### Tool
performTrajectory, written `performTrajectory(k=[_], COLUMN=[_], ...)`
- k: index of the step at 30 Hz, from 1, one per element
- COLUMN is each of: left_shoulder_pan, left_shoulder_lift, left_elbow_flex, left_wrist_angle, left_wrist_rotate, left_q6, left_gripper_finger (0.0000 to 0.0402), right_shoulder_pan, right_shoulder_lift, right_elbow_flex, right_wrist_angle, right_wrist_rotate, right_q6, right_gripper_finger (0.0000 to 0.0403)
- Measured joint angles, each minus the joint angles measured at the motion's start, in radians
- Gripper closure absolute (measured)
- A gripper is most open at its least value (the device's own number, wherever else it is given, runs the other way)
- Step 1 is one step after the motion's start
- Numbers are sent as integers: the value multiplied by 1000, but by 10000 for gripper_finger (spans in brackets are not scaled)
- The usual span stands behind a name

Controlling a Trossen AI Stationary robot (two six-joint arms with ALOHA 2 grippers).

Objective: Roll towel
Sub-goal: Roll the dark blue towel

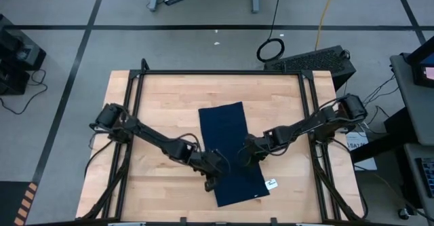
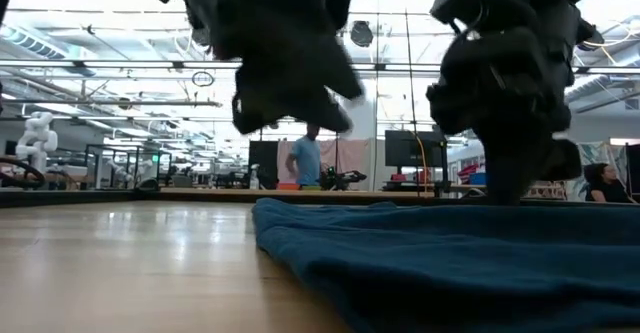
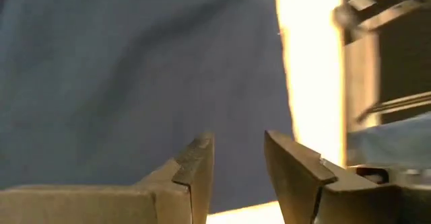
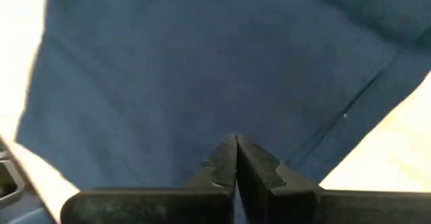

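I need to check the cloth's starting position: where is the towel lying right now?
In the high view the towel lies flat mid-table, running from the centre to the near edge, with the left gripper at its left edge and the right gripper over it.

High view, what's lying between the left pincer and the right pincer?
Only the towel: the high view shows flat navy cloth, nothing else, between the left pincer and the right pincer.

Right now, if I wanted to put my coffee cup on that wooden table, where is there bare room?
Bare wood lies beyond the flat dark navy blue towel, along the light wooden table's far edge, and in the near left corner. The middle is crowded: the left gripper and right gripper hang over the towel.
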Motion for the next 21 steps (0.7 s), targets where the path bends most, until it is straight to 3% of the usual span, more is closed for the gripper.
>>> performTrajectory(k=[6, 11, 21], left_shoulder_pan=[-12, -10, 32], left_shoulder_lift=[104, 136, 25], left_elbow_flex=[-4, 1, 0], left_wrist_angle=[31, -49, -123], left_wrist_rotate=[1, 13, 107], left_q6=[-17, -26, 66], left_gripper_finger=[263, 263, 263], right_shoulder_pan=[1, 2, 0], right_shoulder_lift=[39, 8, -122], right_elbow_flex=[4, 3, 1], right_wrist_angle=[-43, -112, -102], right_wrist_rotate=[-52, -57, -77], right_q6=[-8, -19, 46], right_gripper_finger=[403, 403, 403])
